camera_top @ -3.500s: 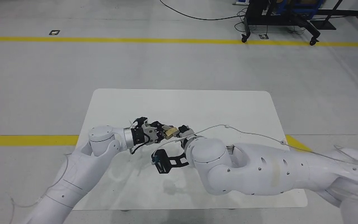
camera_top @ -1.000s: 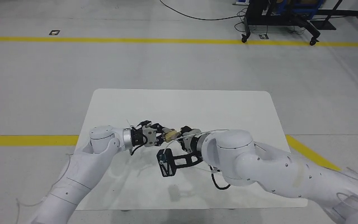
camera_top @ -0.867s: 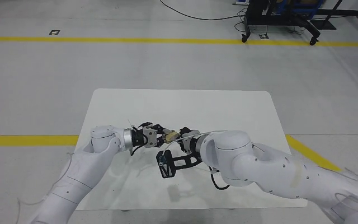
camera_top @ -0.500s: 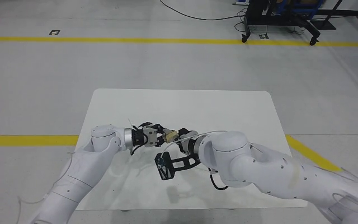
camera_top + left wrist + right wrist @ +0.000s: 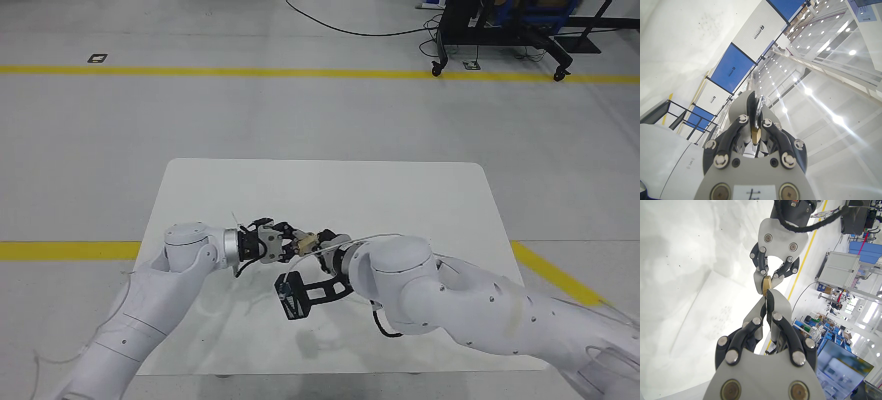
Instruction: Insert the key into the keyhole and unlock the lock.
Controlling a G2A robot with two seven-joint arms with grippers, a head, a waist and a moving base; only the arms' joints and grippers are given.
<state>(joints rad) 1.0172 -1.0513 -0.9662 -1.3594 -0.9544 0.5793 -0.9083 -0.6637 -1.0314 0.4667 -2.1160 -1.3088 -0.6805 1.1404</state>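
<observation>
Lock: small brass padlock (image 5: 305, 239), just left of centre in the top view, held above the white table (image 5: 420, 190).
Key: metal key (image 5: 759, 106), its tip meeting the lock's end face; the fingers hide how deep it sits.
Left claw: left gripper (image 5: 291, 240) is narrow, clamped on the lock's brass body.
Right claw: right gripper (image 5: 767, 300) is pinched flat on the key's head, its tips right against the lock.
Layout: the 2 grippers meet nose to nose, left arm coming in from the lower left of the top view, right arm from the lower right.
Change: over the last 3.5 s the right arm's elbow swung out to the right and partly back. Its black wrist bracket (image 5: 300, 295) ended lower and slightly further right under the meeting point. The lock and left gripper barely shifted.
Meaning: probably insertion is done and the right wrist is rolling to turn the key.
Open question: the shackle is hidden, so I cannot tell whether the lock has released.
Risk: a small key gripped by its head could slip in the fingers as it turns.
</observation>
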